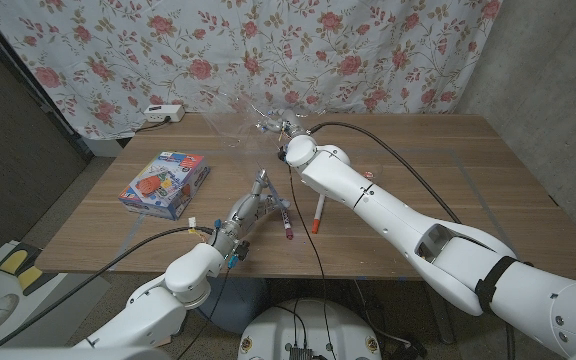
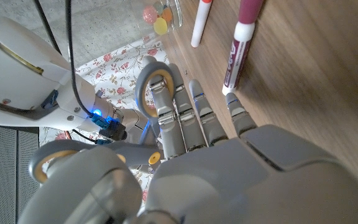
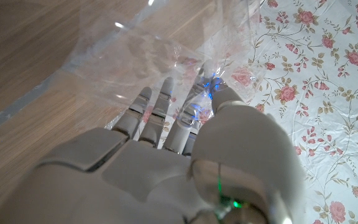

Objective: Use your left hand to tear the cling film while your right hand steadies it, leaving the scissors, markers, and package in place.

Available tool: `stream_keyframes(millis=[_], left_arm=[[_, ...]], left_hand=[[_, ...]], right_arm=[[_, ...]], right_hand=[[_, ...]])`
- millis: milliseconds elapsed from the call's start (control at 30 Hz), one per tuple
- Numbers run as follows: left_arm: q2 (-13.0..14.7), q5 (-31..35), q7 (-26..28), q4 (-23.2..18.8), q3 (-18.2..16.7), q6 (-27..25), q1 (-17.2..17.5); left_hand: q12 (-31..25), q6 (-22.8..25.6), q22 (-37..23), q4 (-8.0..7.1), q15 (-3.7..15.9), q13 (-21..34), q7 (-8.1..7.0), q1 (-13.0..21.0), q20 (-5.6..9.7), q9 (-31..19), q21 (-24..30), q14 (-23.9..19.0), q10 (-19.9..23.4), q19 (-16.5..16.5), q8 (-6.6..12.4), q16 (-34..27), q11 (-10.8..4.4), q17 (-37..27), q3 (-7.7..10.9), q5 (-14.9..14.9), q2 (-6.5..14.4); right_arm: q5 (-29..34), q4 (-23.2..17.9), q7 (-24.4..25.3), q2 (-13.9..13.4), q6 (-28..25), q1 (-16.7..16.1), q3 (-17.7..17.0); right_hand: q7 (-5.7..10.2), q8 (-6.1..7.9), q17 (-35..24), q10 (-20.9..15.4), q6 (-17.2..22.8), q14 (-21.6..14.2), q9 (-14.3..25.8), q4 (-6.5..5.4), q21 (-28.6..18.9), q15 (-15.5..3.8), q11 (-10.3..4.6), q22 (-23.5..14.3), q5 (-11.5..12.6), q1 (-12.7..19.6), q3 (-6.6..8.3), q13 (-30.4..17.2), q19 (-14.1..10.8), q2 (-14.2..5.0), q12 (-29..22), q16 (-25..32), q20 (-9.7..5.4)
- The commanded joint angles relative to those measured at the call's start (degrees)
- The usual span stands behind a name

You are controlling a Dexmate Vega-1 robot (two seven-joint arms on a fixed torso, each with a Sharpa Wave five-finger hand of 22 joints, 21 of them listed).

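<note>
The cling film is a clear, crumpled sheet raised over the table's far middle. My right hand pinches it between thumb and fingers, and the film drapes over those fingers. My left hand hovers near the front middle with its fingers stretched straight above the wood, holding nothing. The scissors' grey and yellow handle rings show right beside those fingers; I cannot tell whether they touch. Just beyond the fingertips lie a purple marker and a red-capped white marker.
A blue toy package lies on the left of the table. A white power strip sits at the far left corner. My right arm crosses the table's middle from the right. A floral curtain hangs behind.
</note>
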State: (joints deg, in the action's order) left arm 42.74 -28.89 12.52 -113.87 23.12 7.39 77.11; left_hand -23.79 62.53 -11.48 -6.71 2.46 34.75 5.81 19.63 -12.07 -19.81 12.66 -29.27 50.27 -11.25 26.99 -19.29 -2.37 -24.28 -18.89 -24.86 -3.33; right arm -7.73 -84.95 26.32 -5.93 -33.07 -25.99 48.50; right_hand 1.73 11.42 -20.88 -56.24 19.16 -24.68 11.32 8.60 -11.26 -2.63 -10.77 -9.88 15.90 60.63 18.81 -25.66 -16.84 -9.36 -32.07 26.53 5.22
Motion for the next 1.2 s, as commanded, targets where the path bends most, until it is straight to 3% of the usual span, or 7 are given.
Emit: stream_keyframes(millis=[33, 1200], left_arm=[[-1.33, 0.88, -0.32, 2.25, 0.19, 1.44, -1.27], [-1.66, 2.1, -1.09, 3.77, 0.19, 3.27, -1.43]], left_hand=[[-0.12, 0.28, 0.01, -0.26, 0.33, 0.19, 0.27, 0.77, -0.19, -0.19, 0.07, -0.5, 1.41, 0.27, -0.25, 0.15, -1.09, -0.34, -0.04, 0.18, 0.11], [0.04, 0.6, 0.02, -0.31, 0.45, 0.34, 0.14, 1.13, -0.19, -0.35, 0.09, -0.64, 1.62, 0.19, -0.42, 0.3, -1.13, -0.37, -0.08, 0.24, 0.16]], right_arm=[[-0.2, 0.35, -0.11, -0.01, -0.16, 0.15, -0.09], [0.26, -1.65, 0.04, -0.59, -1.27, -0.54, 0.69]], right_hand=[[0.22, -0.03, -0.09, 0.05, 0.48, -0.6, 0.31, 0.13, -0.1, -9.35, 0.19, -0.09, 0.41, 0.37, 0.47, -0.06, -0.27, 0.36, -0.4, -0.22, 0.49], [0.17, -0.08, -0.35, 0.01, 0.66, -0.95, 0.33, 0.17, -0.1, -9.36, 0.17, -0.1, 0.71, 0.37, 0.48, 0.33, -0.35, 0.53, -0.78, -0.45, 0.57]])
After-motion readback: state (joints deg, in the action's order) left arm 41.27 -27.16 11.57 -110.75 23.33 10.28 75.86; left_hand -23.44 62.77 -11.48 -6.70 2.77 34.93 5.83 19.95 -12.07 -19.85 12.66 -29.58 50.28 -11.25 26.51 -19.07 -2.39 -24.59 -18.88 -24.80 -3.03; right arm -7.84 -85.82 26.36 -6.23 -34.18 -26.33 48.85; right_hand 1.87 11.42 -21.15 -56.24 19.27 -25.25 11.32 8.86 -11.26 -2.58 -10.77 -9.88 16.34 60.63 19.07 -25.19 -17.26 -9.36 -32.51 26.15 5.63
